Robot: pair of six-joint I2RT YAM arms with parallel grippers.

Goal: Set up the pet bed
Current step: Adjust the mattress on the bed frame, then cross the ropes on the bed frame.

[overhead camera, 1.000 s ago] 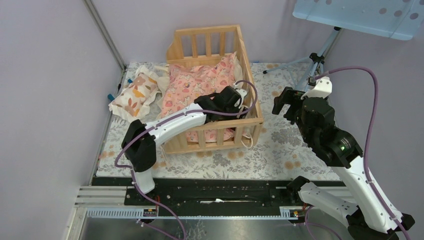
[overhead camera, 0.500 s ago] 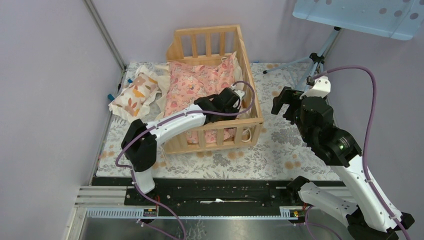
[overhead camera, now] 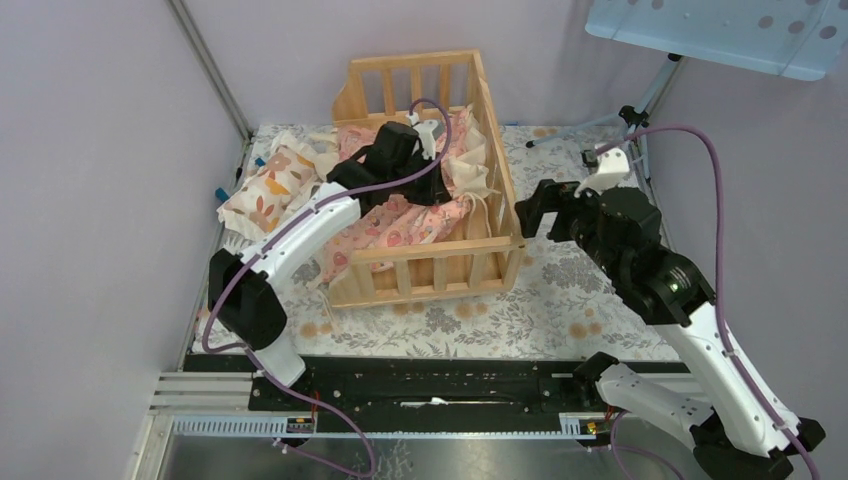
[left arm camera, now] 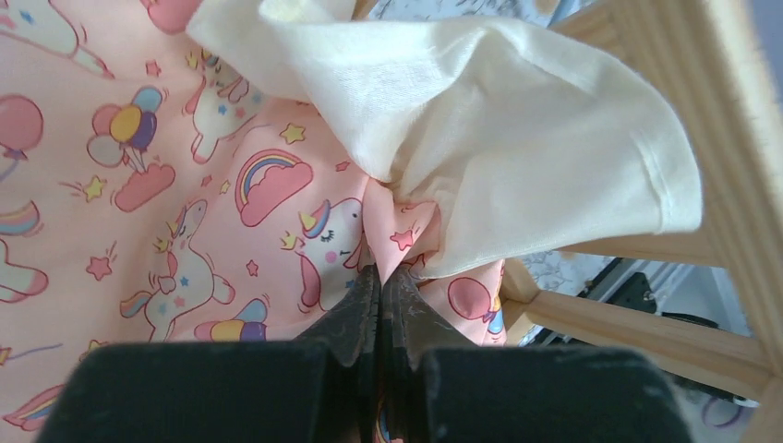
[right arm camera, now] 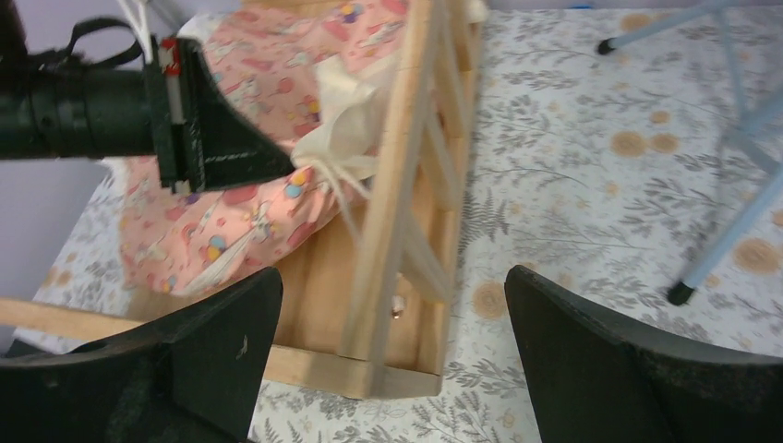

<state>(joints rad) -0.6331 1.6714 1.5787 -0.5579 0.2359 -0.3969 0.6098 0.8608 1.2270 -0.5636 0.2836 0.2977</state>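
The left arm [overhead camera: 300,235] reaches far forward, the left gripper [left arm camera: 379,281] clamped tight on the pink cushion [left arm camera: 166,166]; the right arm [overhead camera: 700,340] bends leftward, the right gripper [overhead camera: 532,212] gaping wide.

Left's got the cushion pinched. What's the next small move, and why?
Probably draw the left gripper toward the bed's right rail and lower it. It is shut on the cushion by the cream ruffle, and the cushion lies bunched, spilling over the open left side. The right gripper hangs open outside the rail, so it isn't helping.
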